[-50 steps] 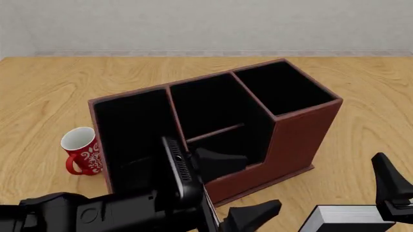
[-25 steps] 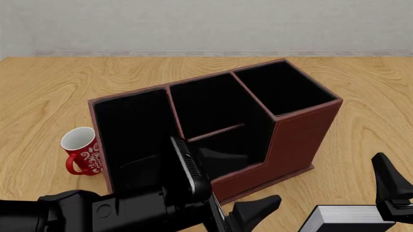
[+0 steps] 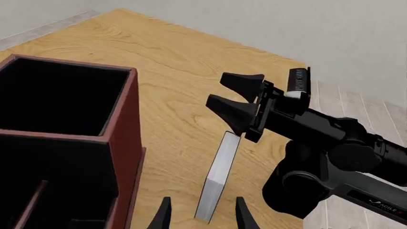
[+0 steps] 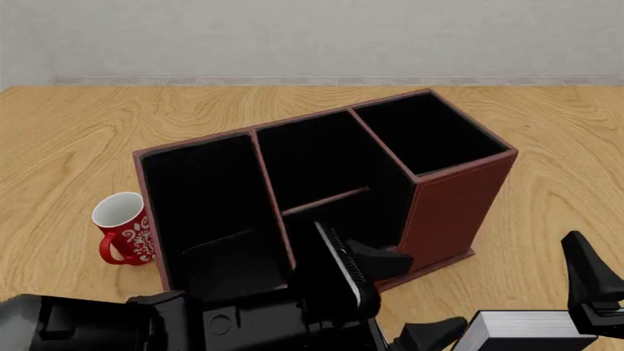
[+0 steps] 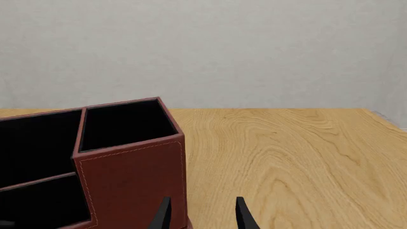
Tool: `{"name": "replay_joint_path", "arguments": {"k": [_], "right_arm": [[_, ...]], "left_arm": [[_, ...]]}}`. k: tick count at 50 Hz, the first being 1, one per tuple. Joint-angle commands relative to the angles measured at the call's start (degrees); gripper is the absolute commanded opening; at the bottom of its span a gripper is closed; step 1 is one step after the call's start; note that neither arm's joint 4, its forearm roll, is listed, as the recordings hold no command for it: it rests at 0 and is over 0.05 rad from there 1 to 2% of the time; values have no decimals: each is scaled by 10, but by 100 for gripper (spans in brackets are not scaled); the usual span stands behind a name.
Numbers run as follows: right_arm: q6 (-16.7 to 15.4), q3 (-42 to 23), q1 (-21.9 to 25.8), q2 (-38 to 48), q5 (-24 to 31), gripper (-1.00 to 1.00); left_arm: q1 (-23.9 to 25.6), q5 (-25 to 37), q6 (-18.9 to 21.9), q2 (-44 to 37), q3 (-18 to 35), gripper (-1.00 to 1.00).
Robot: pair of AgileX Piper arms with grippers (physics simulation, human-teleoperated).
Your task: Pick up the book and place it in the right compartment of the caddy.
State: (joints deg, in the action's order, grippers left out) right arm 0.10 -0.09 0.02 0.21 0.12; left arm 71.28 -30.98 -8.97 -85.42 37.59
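Wood-grain table (image 4: 78,139), pale wall; both grippers (L (image 3: 198,215), R (image 5: 199,214)) spread, holding nothing.

We see a reddish-brown caddy (image 4: 458,205) with pale stitching along its edges and a black lining, standing on a table (image 4: 69,139) of light honey-coloured wood with darker swirling grain. Beside it we note a red mug (image 4: 125,228) with a white floral pattern and a white inside, and the book (image 4: 531,330) showing a black cover over white-grey page edges. We find both arms and each claw (image 3: 237,98) black, against a plain pale grey wall (image 5: 203,47).
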Motion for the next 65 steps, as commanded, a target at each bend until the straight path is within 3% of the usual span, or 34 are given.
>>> {"name": "replay_joint_path", "arguments": {"k": [1,27,65], "right_arm": [[0,0,0,0,0,100],[0,0,0,0,0,100],[0,0,0,0,0,100]], "left_arm": [[8,15,0,-14,26,100],[14,29,-6,-90,88,100],[21,-17,-50,-175,112,100]]}}
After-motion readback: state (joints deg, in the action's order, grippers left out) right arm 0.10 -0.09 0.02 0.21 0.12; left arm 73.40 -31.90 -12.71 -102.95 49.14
